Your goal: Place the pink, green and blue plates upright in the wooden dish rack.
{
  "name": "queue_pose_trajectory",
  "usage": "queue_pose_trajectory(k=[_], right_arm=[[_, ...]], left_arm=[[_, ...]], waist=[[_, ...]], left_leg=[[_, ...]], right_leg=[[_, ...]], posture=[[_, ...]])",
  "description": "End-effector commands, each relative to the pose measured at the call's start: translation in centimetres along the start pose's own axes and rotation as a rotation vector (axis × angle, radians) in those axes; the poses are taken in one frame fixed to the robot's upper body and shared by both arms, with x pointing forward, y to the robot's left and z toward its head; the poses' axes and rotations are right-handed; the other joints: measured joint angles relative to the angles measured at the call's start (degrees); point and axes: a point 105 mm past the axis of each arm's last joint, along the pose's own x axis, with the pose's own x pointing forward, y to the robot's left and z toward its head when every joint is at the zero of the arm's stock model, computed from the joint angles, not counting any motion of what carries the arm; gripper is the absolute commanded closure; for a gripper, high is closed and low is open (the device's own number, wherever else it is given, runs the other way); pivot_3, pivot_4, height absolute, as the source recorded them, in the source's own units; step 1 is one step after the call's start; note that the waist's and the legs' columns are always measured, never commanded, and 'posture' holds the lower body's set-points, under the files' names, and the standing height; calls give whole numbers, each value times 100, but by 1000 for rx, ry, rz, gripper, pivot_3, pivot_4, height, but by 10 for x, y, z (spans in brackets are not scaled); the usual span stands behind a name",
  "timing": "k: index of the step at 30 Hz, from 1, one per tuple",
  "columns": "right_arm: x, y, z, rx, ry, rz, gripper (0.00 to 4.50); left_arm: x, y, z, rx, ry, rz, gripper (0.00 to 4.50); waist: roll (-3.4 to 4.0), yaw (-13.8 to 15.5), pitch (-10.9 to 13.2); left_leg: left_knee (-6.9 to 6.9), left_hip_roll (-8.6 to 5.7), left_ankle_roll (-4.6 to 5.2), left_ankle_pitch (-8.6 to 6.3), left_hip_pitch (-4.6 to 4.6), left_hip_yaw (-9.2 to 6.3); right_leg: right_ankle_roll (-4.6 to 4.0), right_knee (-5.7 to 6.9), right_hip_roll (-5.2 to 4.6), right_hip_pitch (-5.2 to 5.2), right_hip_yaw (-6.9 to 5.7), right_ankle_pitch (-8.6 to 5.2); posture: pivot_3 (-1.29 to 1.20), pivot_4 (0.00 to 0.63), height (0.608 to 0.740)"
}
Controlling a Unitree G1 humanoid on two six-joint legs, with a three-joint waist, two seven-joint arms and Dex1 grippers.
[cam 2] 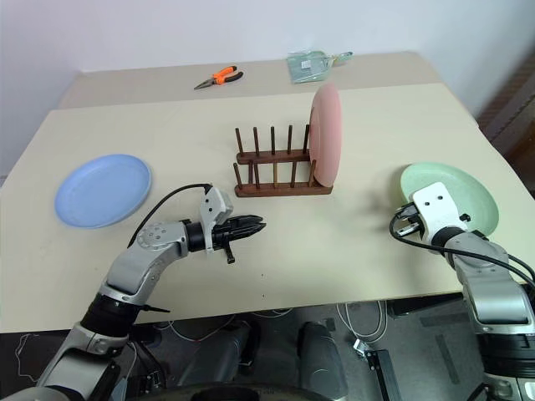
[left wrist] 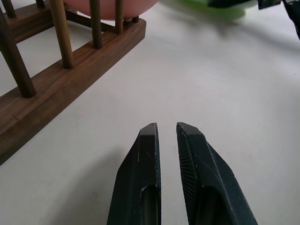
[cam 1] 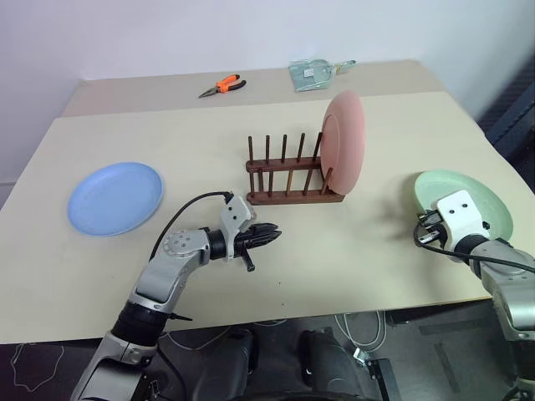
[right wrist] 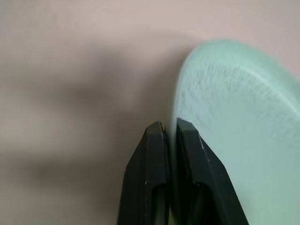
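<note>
A pink plate stands upright at the right end of the wooden dish rack. The blue plate lies flat, far left. The right gripper pinches the green plate's near-left rim. The left gripper, pressed nearly together, hovers empty near the rack.

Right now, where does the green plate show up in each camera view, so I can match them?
Left eye view: green plate at the right, under the right gripper.
Right eye view: at the right too.
Left wrist view: a green sliver along the top edge.
Right wrist view: covers the right side, its rim between the shut fingers.
Shared landmark: the rack.
</note>
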Motion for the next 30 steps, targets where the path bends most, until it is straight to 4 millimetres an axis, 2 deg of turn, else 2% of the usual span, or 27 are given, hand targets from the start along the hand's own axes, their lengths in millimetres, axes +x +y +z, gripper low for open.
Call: queue_pose_trajectory(k=[1,4,6,7,10,11,13,15,17,20,22,25,30], right_arm=[[-13,-21,58,-98,-205,-62,4441],[-30,-28,127,-78,-466,-70,4441],[-46,-23,171,-17,-648,-16,4441],[-52,-20,185,5,-705,9,4441],[-86,2,244,147,-972,194,4441],[-98,12,259,195,-1044,274,4441],[-118,39,285,400,-1180,503,4441],[-126,54,296,552,-1219,643,4441],[-122,74,302,743,-1193,774,4441],[-107,93,300,949,-1096,858,4441],[-83,103,291,1044,-988,827,4441],[-64,112,282,1081,-909,787,4441],[-50,118,276,1075,-861,753,4441]], left_arm=[[-4,2,9,39,-30,19,3920],[-7,7,7,45,-26,39,3920],[-9,10,7,49,-25,56,3920],[-10,12,7,50,-25,62,3920],[-17,24,8,58,-31,117,3920],[-20,28,9,59,-36,136,3920],[-29,35,10,57,-41,178,3920],[-34,38,8,57,-38,196,3920],[-36,38,6,59,-33,199,3920],[-36,37,5,60,-31,199,3920],[-35,34,6,59,-34,196,3920],[-33,31,6,58,-38,193,3920],[-33,27,7,51,-40,186,3920]], waist=[[2,-4,1],[15,-33,6],[15,-37,7],[14,-33,7],[5,-6,7],[4,-5,8],[4,-9,8],[5,-9,7],[-1,-9,3],[1,-9,3],[1,-7,2],[3,-18,2],[3,-53,2]], left_leg=[[0,0,0,0,0,0],[0,0,0,0,0,10],[-2,2,0,0,0,12],[-4,5,0,0,0,12],[-9,10,0,0,-1,1],[-8,9,-1,0,-3,1],[-6,8,0,0,-7,-1],[-6,8,0,0,-7,-2],[-8,6,0,0,-8,-4],[-10,3,0,0,-8,-4],[-10,1,-1,0,-7,-4],[-10,0,-1,0,-6,-3],[-12,-1,-2,1,-6,10]], right_leg=[[0,0,0,0,0,0],[1,7,1,-8,6,1],[1,10,2,-11,7,1],[6,10,4,-12,7,3],[18,7,6,-11,1,10],[18,7,4,-12,1,10],[16,5,2,-14,3,11],[15,5,2,-16,4,11],[14,5,1,-16,4,11],[10,9,1,-21,8,13],[10,9,2,-22,9,13],[9,13,3,-24,9,14],[12,52,2,-45,20,15]], posture=[[0,150,729],[0,150,729],[0,150,729],[0,150,729],[0,150,729],[0,150,729],[0,150,729],[0,150,729],[0,150,729],[0,150,729],[0,150,729],[0,150,729],[0,150,729]])
